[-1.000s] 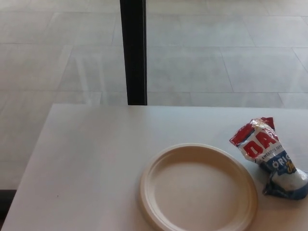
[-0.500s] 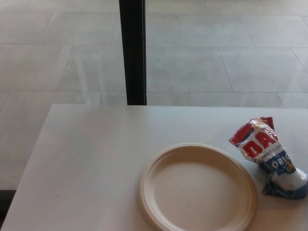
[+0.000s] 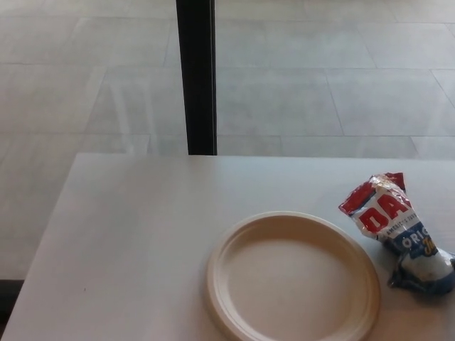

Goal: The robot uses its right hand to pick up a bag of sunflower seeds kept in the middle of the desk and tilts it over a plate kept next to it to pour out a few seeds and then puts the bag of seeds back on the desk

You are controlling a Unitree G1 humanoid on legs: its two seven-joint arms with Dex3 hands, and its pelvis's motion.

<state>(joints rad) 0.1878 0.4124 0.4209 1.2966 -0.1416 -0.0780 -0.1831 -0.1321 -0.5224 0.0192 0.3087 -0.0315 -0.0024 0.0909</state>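
A crumpled red, white and blue bag of sunflower seeds (image 3: 397, 231) lies on the white desk (image 3: 135, 241) at the right edge of the head view, its red open end pointing away from me. Just left of it, nearly touching, sits a round cream plate (image 3: 293, 277) with nothing on it; its near rim is cut off by the picture's bottom edge. Neither of my hands nor any part of my arms shows.
A black vertical post (image 3: 196, 74) stands behind the desk's far edge, with grey tiled floor (image 3: 320, 78) beyond. The desk's left edge runs diagonally down toward the bottom left corner.
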